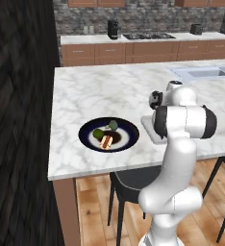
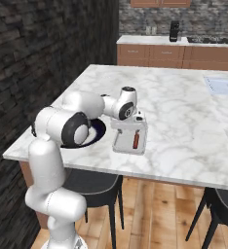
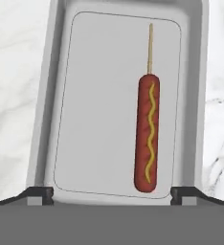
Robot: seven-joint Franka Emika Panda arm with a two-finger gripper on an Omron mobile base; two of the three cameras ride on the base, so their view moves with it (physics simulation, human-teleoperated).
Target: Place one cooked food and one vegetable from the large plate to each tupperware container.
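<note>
Pincer (image 3: 112, 194) open — two dark tips (image 3: 37, 194) set wide at the bottom corners of the hand view, nothing between them; poised straight above the tray (image 3: 47, 95), looking down into it.

Tray: rectangular, light grey, shallow, sitting on the marble counter (image 3: 8, 72); one sausage on a stick (image 3: 148, 139) lying flat inside, along the tray's long side and close to the wall that falls on the right of the hand view; red-brown, with a wavy yellow line of mustard down its length; stick pointing away from the tips; the rest of the tray floor bare. Sausage lying clear of both tips, under the hand, nearer the right tip than the left; not gripped.

From the right base view: tray (image 2: 121, 141) near the counter's front edge, sausage (image 2: 136, 140) a small red stroke in it, hand directly over its far end, plate (image 2: 97, 130) just beside the tray and partly hidden behind the arm.

From the left base view: plate (image 1: 88, 130) — dark rim, white ring, dark brown centre — left of the tray (image 1: 150, 129), near but apart from it; on it green vegetable pieces (image 1: 106, 129) and a brownish cooked piece (image 1: 106, 141) bunched in the middle; the tray largely covered by the arm.
</note>
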